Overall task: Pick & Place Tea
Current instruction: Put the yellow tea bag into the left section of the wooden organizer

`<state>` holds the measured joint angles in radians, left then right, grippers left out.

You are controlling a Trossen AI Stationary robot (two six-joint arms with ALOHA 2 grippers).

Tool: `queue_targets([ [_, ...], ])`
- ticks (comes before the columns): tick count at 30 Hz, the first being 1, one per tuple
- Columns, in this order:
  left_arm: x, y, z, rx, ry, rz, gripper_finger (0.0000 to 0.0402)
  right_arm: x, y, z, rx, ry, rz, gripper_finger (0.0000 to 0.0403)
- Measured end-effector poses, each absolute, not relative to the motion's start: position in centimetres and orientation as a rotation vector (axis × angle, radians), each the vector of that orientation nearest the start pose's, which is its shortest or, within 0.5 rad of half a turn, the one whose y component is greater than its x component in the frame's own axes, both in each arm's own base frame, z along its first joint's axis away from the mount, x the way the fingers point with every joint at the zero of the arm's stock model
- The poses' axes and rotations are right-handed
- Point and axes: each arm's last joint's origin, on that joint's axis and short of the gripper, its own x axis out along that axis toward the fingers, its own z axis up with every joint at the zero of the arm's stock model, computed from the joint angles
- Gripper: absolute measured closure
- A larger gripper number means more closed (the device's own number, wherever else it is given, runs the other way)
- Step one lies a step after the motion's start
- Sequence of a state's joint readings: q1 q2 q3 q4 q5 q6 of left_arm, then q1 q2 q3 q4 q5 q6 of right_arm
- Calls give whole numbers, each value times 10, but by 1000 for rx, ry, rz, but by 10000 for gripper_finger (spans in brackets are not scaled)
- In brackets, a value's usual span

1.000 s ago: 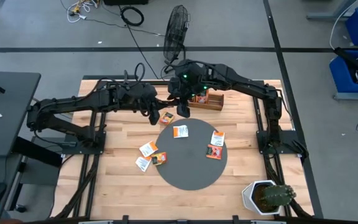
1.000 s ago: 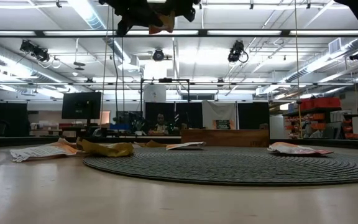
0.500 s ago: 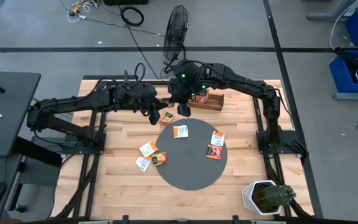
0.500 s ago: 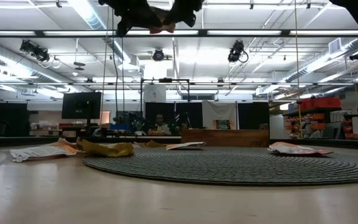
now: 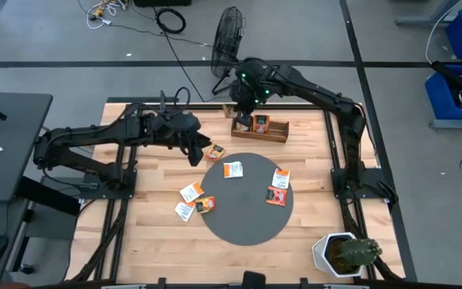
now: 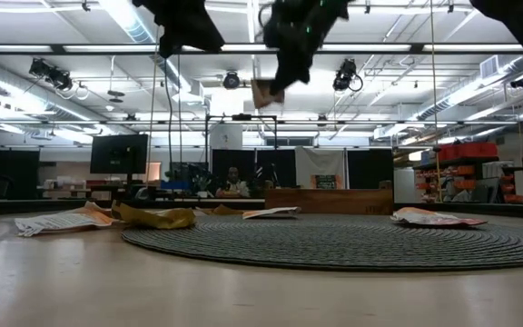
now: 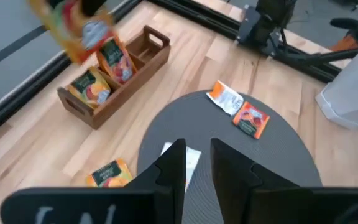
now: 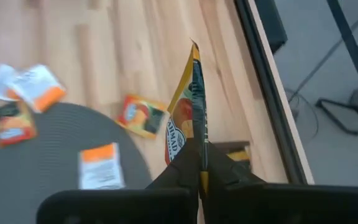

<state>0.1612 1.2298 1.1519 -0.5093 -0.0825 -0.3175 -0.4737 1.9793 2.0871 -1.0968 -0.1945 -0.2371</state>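
One tea sachet (image 8: 188, 112) stands edge-on, long axis upright, pinched between the right gripper (image 8: 199, 163) fingers.

Bare mat (image 5: 243, 213) toward 6 o'clock, sachets (image 5: 233, 169) scattered above centre, tray (image 5: 273, 135) at 12, cactus pot (image 5: 339, 254) at 4

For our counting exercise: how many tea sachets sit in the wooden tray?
2: the end-compartment sachet and the sachet beside it. The right gripper's held sachet covers part of the tray, so more may hide.
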Motion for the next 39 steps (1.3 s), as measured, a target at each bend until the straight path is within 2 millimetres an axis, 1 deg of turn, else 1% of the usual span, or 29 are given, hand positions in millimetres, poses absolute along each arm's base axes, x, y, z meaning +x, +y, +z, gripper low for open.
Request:
queue_targets([
  [3,255,42,342,-337,530,330,325,373,-195,322,113,973,-153,403],
  [8,253,39,346,-340,515,325,326,371,-208,282,106,978,-159,403],
  [10,251,38,346,-354,521,327,326,368,-214,268,101,983,-165,403],
  [14,251,37,347,-379,507,328,326,361,-225,249,114,981,-194,403],
  [19,251,36,347,-401,502,329,326,349,-238,229,155,985,-235,403],
  [24,252,36,348,-424,491,333,326,339,-243,208,196,989,-243,403],
  [30,254,36,351,-427,453,327,326,336,-244,194,227,948,-246,403],
  [39,254,37,351,-431,442,342,326,333,-242,175,239,948,-262,403],
])
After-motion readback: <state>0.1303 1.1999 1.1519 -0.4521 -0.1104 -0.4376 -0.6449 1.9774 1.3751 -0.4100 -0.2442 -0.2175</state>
